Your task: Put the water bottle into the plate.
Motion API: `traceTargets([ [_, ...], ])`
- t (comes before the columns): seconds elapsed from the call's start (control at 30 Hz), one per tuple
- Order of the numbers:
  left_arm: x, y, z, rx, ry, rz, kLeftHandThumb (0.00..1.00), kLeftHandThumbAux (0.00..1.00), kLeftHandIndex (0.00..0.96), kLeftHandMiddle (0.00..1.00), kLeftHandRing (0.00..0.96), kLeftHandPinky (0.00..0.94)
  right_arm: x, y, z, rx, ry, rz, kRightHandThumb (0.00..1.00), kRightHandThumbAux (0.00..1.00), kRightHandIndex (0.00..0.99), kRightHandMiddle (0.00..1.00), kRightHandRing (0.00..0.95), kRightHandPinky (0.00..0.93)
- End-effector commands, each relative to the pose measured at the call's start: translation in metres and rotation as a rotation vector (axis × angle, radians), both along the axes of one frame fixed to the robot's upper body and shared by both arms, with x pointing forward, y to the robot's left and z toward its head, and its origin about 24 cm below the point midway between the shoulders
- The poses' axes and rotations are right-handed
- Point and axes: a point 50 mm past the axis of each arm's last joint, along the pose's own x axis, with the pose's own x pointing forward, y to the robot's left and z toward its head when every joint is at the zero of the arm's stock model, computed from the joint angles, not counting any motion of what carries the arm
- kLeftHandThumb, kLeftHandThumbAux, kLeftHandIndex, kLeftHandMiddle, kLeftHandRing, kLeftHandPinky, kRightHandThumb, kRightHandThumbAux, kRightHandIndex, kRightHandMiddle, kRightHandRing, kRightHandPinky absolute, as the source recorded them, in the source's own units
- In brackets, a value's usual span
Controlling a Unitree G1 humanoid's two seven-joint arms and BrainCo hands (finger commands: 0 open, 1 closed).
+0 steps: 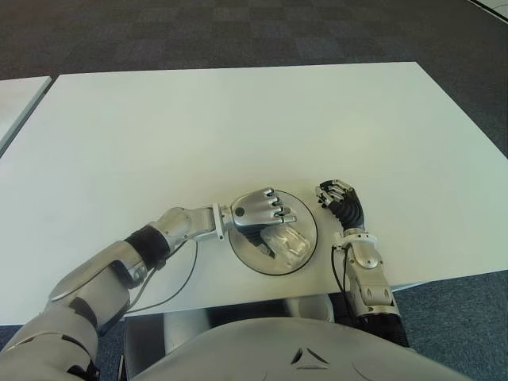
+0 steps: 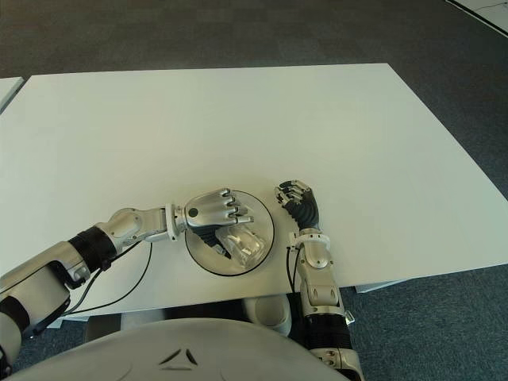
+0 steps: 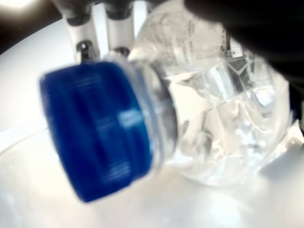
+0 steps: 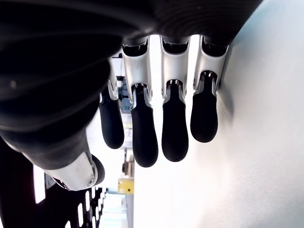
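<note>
Water bottle is already over the plate: in the left eye view it lies on its side inside the dark-rimmed round plate, near the table's front edge, with the left hand curled over it from above, fingers wrapped on the clear body. My read: placement is basically done, what's left is letting go and pulling the hand clear; can't tell from here if the bottle's weight is fully on the plate. Right hand shows just beside the plate on its right side, idle. Right eye view: same layout, bottle within the plate rim, white table bare past that, dark patterned carpet behind it, a second white tabletop's corner at the far left. A thin black cable runs off the left forearm toward the table edge. Left wrist view: close on the blue cap and crinkled clear body, fingers behind it, pale surface right beneath, so grip is on. Right wrist view: right hand's fingers are curled in, holding nothing, table surface alongside.
</note>
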Motion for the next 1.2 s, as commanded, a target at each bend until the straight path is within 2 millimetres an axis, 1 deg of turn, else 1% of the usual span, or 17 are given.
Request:
traceTargets([
  [0.03, -0.005, 0.007, -0.014, 0.134, -0.023, 0.0, 0.255, 0.598, 0.076, 0.075, 0.053, 0.041, -0.004, 0.0, -0.011, 0.005, 0.068, -0.004, 0.705, 0.731, 0.432, 0.582, 0.585, 0.589],
  [0.07, -0.005, 0.007, -0.014, 0.142, -0.034, 0.009, 0.228, 0.578, 0.048, 0.047, 0.033, 0.026, -0.004, 0.0, -0.011, 0.005, 0.068, -0.005, 0.705, 0.731, 0.432, 0.581, 0.585, 0.591],
  [0.17, -0.004, 0.008, -0.015, 0.155, -0.047, 0.032, 0.186, 0.547, 0.015, 0.015, 0.01, 0.008, -0.004, 0.0, -0.011, 0.006, 0.069, -0.007, 0.705, 0.73, 0.432, 0.58, 0.583, 0.585],
  [0.27, -0.004, 0.009, -0.016, 0.163, -0.044, 0.051, 0.149, 0.5, 0.005, 0.004, 0.003, 0.002, -0.004, 0.0, -0.011, 0.006, 0.07, -0.008, 0.705, 0.73, 0.432, 0.579, 0.58, 0.579],
  [0.37, -0.003, 0.01, -0.016, 0.166, -0.035, 0.061, 0.134, 0.453, 0.001, 0.001, 0.001, 0.0, -0.004, 0.0, -0.011, 0.005, 0.07, -0.009, 0.705, 0.73, 0.432, 0.579, 0.578, 0.576],
  [0.5, -0.004, 0.011, -0.015, 0.171, -0.007, 0.069, 0.131, 0.404, 0.0, 0.0, 0.0, 0.0, -0.004, -0.001, -0.011, 0.003, 0.07, -0.013, 0.705, 0.731, 0.432, 0.577, 0.576, 0.573],
  [0.6, -0.004, 0.012, -0.013, 0.176, 0.022, 0.069, 0.146, 0.341, 0.0, 0.0, 0.0, 0.0, -0.005, -0.001, -0.011, 0.0, 0.069, -0.016, 0.705, 0.731, 0.431, 0.576, 0.576, 0.583],
  [0.8, -0.005, 0.012, -0.01, 0.187, 0.062, 0.068, 0.161, 0.262, 0.0, 0.0, 0.0, 0.0, -0.005, -0.001, -0.011, -0.003, 0.069, -0.018, 0.705, 0.731, 0.431, 0.576, 0.578, 0.587],
  [1.03, -0.005, 0.012, -0.006, 0.169, 0.098, 0.068, 0.163, 0.214, 0.0, 0.0, 0.0, 0.0, -0.005, -0.001, -0.011, 0.004, 0.064, -0.018, 0.705, 0.731, 0.43, 0.579, 0.583, 0.603],
  [1.2, -0.006, 0.012, -0.004, 0.146, 0.096, 0.075, 0.182, 0.194, 0.0, 0.0, 0.0, 0.0, -0.005, -0.001, -0.011, 0.006, 0.06, -0.017, 0.705, 0.731, 0.43, 0.583, 0.59, 0.609],
])
